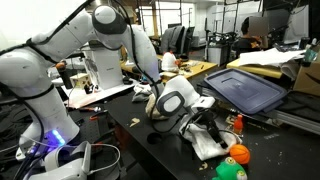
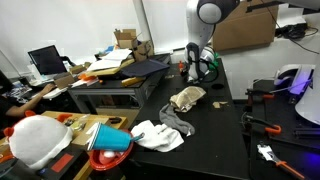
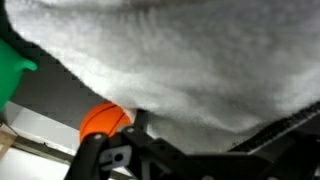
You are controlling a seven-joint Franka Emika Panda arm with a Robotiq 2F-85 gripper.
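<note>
White fuzzy towel (image 3: 180, 60), crumpled, fills the wrist view; the hand (image 1: 203, 128) stands open, apparently just above it.

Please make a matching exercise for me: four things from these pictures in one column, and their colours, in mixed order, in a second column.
Things:
1. ball by the tool, wrist view
2. towel filling the wrist view
3. toy at the wrist view's left edge
4. crumpled cloth in an exterior view

Colours:
a. white
b. green
c. orange
d. tan

Pairs: 1-c, 2-a, 3-b, 4-d.
</note>
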